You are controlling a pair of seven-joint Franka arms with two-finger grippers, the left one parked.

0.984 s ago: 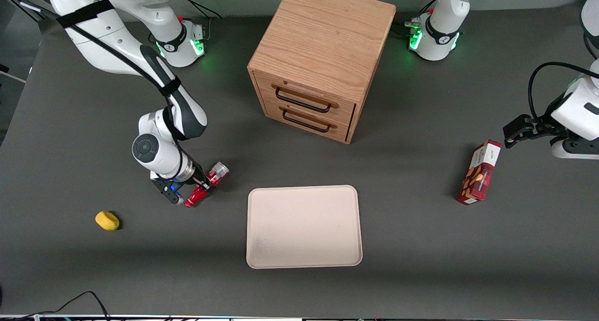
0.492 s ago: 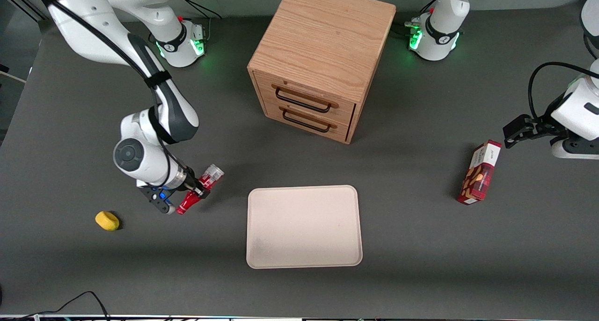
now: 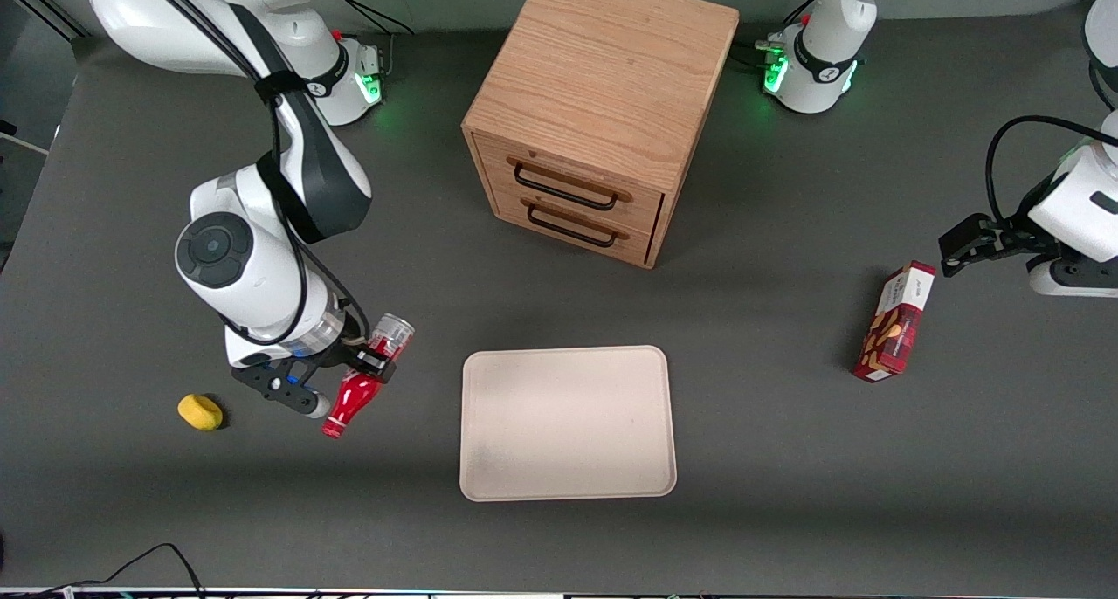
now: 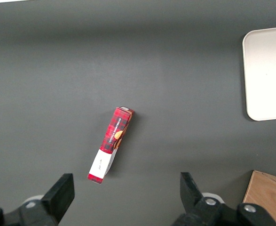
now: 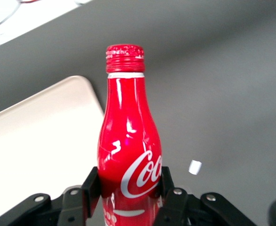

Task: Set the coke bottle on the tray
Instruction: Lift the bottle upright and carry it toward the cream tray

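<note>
Coke bottle lifted higher
The hand (image 3: 356,375) still grips the coke bottle (image 3: 360,381), now farther from the tray (image 3: 568,423).

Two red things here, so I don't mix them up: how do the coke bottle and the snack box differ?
The bottle is slim and rounded, held in the pincer beside the tray. The box is larger, rectangular, with a white end, resting untouched on the table toward the parked arm's end. Both are mostly red.

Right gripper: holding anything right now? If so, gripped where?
Yes. The gripper is shut on the coke bottle, fingers clamped on either side of its lower body at the logo, cap end free. It hangs above the table, beside the tray.
</note>
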